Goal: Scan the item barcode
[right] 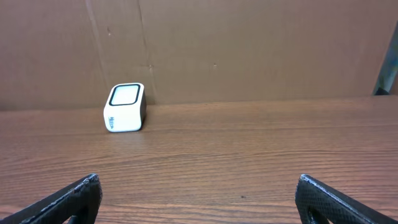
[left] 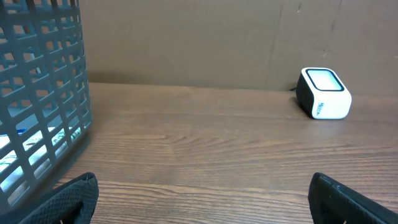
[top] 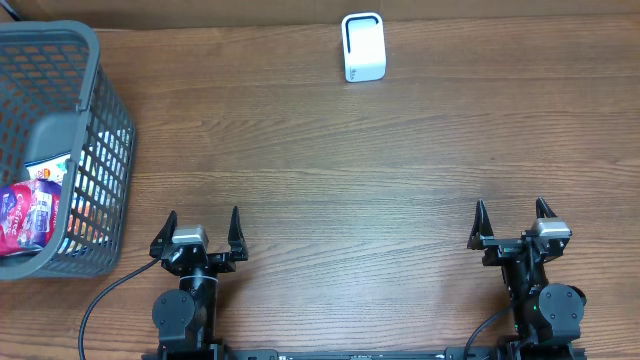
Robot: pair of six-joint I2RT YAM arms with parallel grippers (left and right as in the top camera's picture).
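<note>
Black fingers [top: 172, 226] of the left tool [top: 204, 214] are seen spread wide at the near edge, left side, w/ nothing held. Only bare wood is seen in the gap in the left wrist view. The right tool [top: 510, 204] is likewise spread wide at the near edge, right side, nothing held. Its two dark fingertips are seen at the bottom corners of the right wrist view. Both tools are set apart from every object & pointed toward the far side.

The brown wood-grain tabletop [top: 330, 170] is laid out under both arms. A black cable [top: 100, 300] is looped from the left arm's base toward the near edge.

To the left of the left tool, a grey plastic mesh basket [top: 112, 120] is stood at the tabletop's left edge, partly cut off by the frame. Inside it, at the near end, purple and red wrapped packets [top: 28, 212] are piled, w/ a blue and white packet [top: 48, 170] just behind them. These are the task's items; a barcode can't be made out at this res.

At the far edge, approx. centre & slightly right, a white box-shaped scanner [top: 362, 47] w/ a dark-framed window is stood upright, well apart from the basket & both tools. In the wrist views its window is seen on the top face, tilted toward the arms. Right behind it a brown cardboard wall [right: 249, 50] is seen along the tabletop's far edge.
</note>
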